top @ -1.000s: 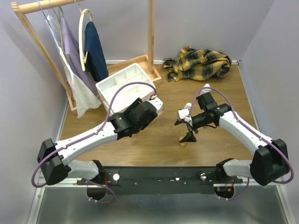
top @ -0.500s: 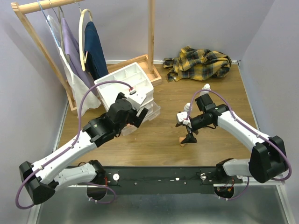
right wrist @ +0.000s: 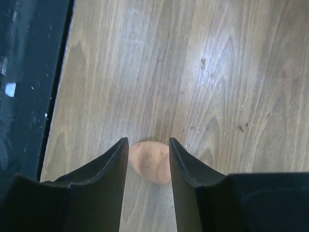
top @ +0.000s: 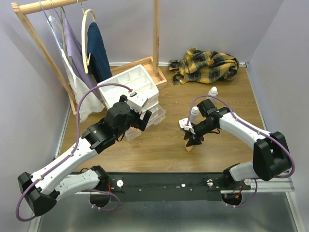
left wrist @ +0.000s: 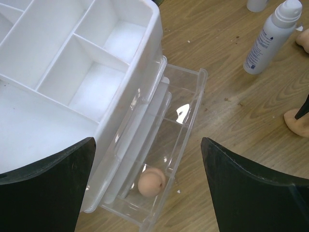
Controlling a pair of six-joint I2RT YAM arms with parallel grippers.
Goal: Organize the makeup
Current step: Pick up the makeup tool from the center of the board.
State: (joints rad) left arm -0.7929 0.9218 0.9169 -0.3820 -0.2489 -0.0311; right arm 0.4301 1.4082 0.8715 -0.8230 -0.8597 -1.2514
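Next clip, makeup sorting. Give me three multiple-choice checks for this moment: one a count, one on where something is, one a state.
1. How many small white capped bottles stand on the wooden table?
A one; B two; C four.
2. Where is the peach egg-shaped sponge that the left wrist view shows nearest the camera?
A on the bare table; B in the pulled-out clear plastic drawer; C balanced on a bottle.
3. The left claw is:
A shut on a bottle; B shut and empty; C open and empty.

Key: B, the top view shows two bottles upright. B, the sponge lies on the drawer's floor. C, the claw's fingers stand wide apart above the drawer with nothing between them.
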